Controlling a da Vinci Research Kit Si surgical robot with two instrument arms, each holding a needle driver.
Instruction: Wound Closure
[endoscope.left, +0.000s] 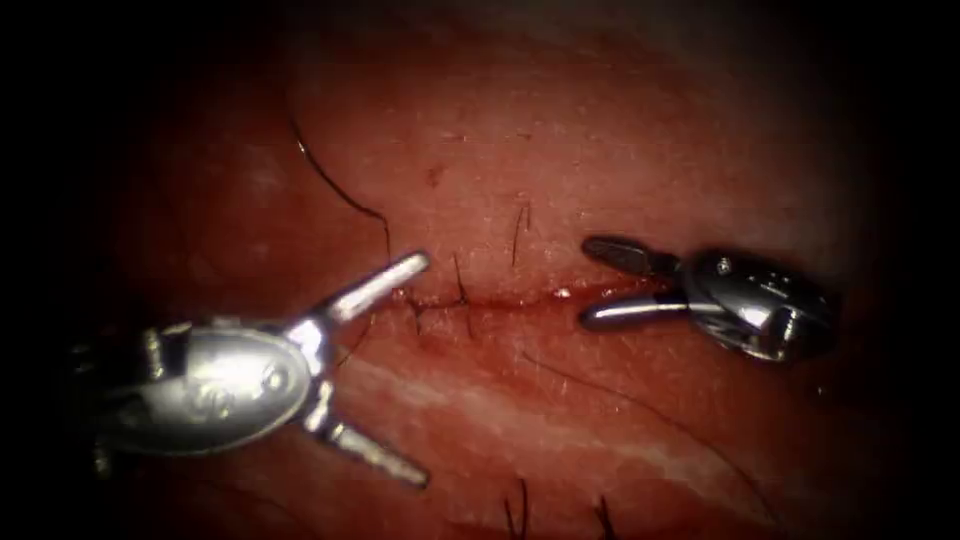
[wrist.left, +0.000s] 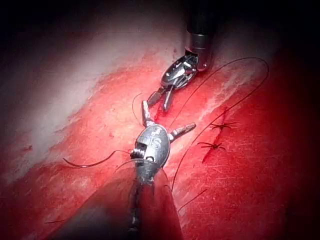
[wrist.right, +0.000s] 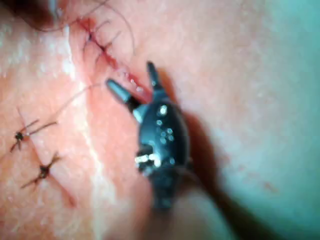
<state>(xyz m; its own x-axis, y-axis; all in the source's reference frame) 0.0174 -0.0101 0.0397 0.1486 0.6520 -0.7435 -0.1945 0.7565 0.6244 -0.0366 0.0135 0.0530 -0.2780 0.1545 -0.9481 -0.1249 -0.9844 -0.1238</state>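
The cut (endoscope.left: 500, 297) runs across the tissue (endoscope.left: 560, 160), with dark stitches (endoscope.left: 460, 295) over its left part. My left tool (endoscope.left: 420, 370) stands at the cut's left end, jaws spread wide and holding nothing; its upper jaw tip lies by the stitches. At the cut's right end my right tool (endoscope.left: 588, 282) is open and empty, one jaw on each side of the wound line. In the left wrist view a dark curved piece that looks like the needle (wrist.left: 90, 164) lies loose on the tissue beside the left tool (wrist.left: 169, 116). The right tool (wrist.right: 130, 75) straddles the cut (wrist.right: 122, 72).
Thread (endoscope.left: 335, 185) trails over the tissue above the left tool, and another strand (endoscope.left: 650, 410) crosses below the cut. A long loop of thread (wrist.left: 235, 100) lies past two knotted stitches (wrist.left: 216, 136), which also appear as knotted stitches (wrist.right: 31, 152) in the right wrist view.
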